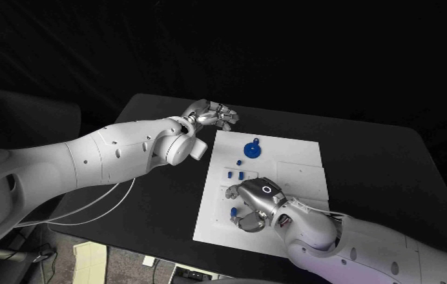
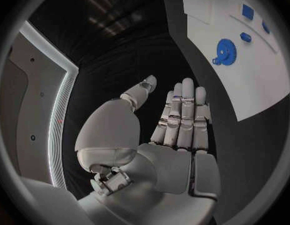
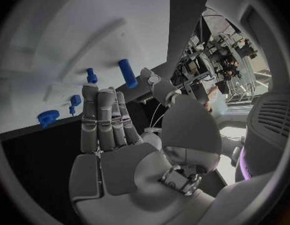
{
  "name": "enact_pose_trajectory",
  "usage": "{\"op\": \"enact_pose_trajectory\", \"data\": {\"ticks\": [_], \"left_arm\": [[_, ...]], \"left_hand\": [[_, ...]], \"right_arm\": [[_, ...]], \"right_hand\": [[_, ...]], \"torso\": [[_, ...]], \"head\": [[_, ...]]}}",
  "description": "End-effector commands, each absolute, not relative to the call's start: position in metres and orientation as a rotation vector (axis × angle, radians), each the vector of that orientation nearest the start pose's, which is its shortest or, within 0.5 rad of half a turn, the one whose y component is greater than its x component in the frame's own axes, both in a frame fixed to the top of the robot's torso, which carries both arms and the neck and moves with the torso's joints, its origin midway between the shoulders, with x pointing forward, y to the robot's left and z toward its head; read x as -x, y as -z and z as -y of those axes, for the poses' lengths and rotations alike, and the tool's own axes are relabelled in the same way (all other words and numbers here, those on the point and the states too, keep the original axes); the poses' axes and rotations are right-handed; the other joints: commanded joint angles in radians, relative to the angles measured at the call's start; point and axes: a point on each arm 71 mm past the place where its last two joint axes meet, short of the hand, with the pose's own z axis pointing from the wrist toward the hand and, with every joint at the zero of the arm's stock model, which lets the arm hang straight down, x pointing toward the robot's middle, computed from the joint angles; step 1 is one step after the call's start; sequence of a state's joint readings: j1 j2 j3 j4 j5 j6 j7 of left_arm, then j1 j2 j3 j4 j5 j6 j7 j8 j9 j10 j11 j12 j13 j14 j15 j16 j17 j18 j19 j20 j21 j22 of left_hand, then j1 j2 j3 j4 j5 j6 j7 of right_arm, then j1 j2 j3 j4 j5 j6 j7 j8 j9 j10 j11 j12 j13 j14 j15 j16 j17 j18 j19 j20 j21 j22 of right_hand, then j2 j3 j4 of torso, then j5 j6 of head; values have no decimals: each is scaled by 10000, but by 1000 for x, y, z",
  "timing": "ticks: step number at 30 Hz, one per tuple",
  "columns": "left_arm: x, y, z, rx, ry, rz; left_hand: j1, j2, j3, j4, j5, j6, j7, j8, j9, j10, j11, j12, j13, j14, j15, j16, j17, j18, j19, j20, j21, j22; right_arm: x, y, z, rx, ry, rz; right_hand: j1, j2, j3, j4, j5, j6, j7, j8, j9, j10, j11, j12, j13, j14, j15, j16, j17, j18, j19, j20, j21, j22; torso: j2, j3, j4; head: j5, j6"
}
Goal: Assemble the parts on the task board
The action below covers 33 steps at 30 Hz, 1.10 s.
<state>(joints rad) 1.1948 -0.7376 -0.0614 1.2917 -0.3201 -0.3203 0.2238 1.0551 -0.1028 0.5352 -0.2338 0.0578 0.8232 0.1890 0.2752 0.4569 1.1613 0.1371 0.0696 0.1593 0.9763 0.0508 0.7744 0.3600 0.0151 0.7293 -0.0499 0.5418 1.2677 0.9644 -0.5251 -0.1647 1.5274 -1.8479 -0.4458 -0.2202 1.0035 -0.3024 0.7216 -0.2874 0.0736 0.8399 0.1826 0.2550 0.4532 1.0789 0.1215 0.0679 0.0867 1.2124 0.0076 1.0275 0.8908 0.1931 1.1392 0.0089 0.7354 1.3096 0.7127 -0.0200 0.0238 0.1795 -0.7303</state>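
Observation:
The white task board (image 1: 289,168) lies in the middle of the black table. A blue gear (image 1: 252,149) sits on its far left part, with small blue pegs (image 1: 239,162) just nearer me. My left hand (image 1: 211,114) hovers over the table off the board's far left corner, fingers partly bent and close together, holding nothing; its wrist view shows the gear (image 2: 225,50) beyond the fingertips (image 2: 187,85). My right hand (image 1: 251,206) is over the board's near left part, fingers extended and empty. A blue peg (image 3: 127,73) lies just past its fingers (image 3: 104,115).
More small blue pieces (image 1: 233,212) lie by my right hand near the board's left edge. A raised white rectangle (image 1: 300,174) lies on the board's right half. White cables (image 1: 84,210) hang off the table's left edge.

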Motion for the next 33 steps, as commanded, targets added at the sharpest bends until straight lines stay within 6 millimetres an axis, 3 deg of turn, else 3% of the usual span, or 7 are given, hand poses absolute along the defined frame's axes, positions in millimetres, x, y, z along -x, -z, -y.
{"op": "enact_pose_trajectory", "data": {"ticks": [1, 7, 15, 19, 26, 28, 33], "left_arm": [[-525, 207, -221, 8890, 12424, -15999], [-526, 207, -223, 8910, 12395, -15967], [-528, 208, -225, 8973, 12383, -15902], [-530, 209, -225, 8973, 12363, -15892], [-533, 210, -225, 8975, 12308, -15850], [-533, 210, -225, 8983, 12300, -15849], [-534, 212, -224, 9022, 12318, -15869]], "left_hand": [[-57, -6, -20, 59, -44, -98, -5, -60, -10, -86, 5, -1, -15, 74, -10, -58, 13, 17, 72, 6, -42, 10], [-56, -6, -20, 60, -43, -101, -3, -60, -10, -86, 5, -1, -16, 75, -11, -61, 17, 18, 73, 5, -44, 12], [-58, -4, -21, 65, -43, -95, -5, -53, -8, -79, 2, 4, -14, 80, -12, -63, 25, 18, 75, 4, -48, 17], [-62, 2, -23, 71, -43, -85, -8, -45, -4, -69, -1, 10, -13, 82, -13, -67, 33, 18, 76, 4, -51, 22], [-38, 1, -21, 53, -45, -72, -18, -30, 1, -61, -7, 14, -12, 80, -14, -78, 48, 19, 73, 1, -59, 34], [-38, 1, -22, 52, -45, -70, -18, -28, 2, -61, -7, 14, -12, 79, -14, -81, 49, 19, 73, 2, -60, 35], [-39, 2, -26, 51, -45, -67, -18, -24, 4, -60, -7, 14, -12, 75, -12, -86, 53, 17, 71, 3, -63, 39]], "right_arm": [[-376, 296, 43, 4505, -8816, -16249], [-382, 276, 59, 2978, -9881, -16572], [-414, 241, 100, 1064, -10437, -18391], [-434, 234, 132, -189, -9882, -18876], [-464, 236, 186, -1862, -8447, -20807], [-462, 236, 191, -2160, -8359, -21023], [-455, 244, 203, -2433, -7596, -22464]], "right_hand": [[-125, -3, -146, 2, 24, -83, -10, -39, -7, -99, -7, 12, -20, -97, -1, 85, -21, 687, -66, 35, 18, 222], [-276, 10, -414, 163, 162, -28, 29, 64, 33, 16, 30, 138, -34, -119, 33, 205, -65, 687, -40, 44, 88, 204], [-554, 153, -790, 940, 581, 188, 59, 260, 65, 529, -59, 548, 29, -321, -53, 411, -186, 687, -156, 77, 202, 232], [-860, 310, -1360, 1221, 2218, 400, -77, 449, 157, 1333, -393, 1182, 313, -502, -365, 589, -261, 687, -332, 86, 349, 231], [-574, 555, -1521, 1298, 1515, 175, -73, 392, 202, 1593, -525, 2003, 807, -590, -477, 816, -426, 687, -394, 70, 455, 206], [-394, 569, -1759, 1378, 1400, 184, -151, 419, 286, 616, -675, 4068, 2335, -566, -620, 1092, -636, 687, -265, -48, 546, 179], [-550, 908, -1899, 1718, 1038, 545, -502, 584, 434, 872, -1014, 7437, 4705, 139, -901, 1740, -604, 687, 492, -298, 980, 228]], "torso": [[-2, 2, -2], [-4, 0, -6], [-17, 14, -14], [-35, 14, -45], [-112, 40, -98], [-128, 42, -114], [-165, 93, -159]], "head": [[-3, 8], [-58, 49], [-173, 122], [-271, 224], [-533, 173], [-656, 154], [-871, 127]]}}
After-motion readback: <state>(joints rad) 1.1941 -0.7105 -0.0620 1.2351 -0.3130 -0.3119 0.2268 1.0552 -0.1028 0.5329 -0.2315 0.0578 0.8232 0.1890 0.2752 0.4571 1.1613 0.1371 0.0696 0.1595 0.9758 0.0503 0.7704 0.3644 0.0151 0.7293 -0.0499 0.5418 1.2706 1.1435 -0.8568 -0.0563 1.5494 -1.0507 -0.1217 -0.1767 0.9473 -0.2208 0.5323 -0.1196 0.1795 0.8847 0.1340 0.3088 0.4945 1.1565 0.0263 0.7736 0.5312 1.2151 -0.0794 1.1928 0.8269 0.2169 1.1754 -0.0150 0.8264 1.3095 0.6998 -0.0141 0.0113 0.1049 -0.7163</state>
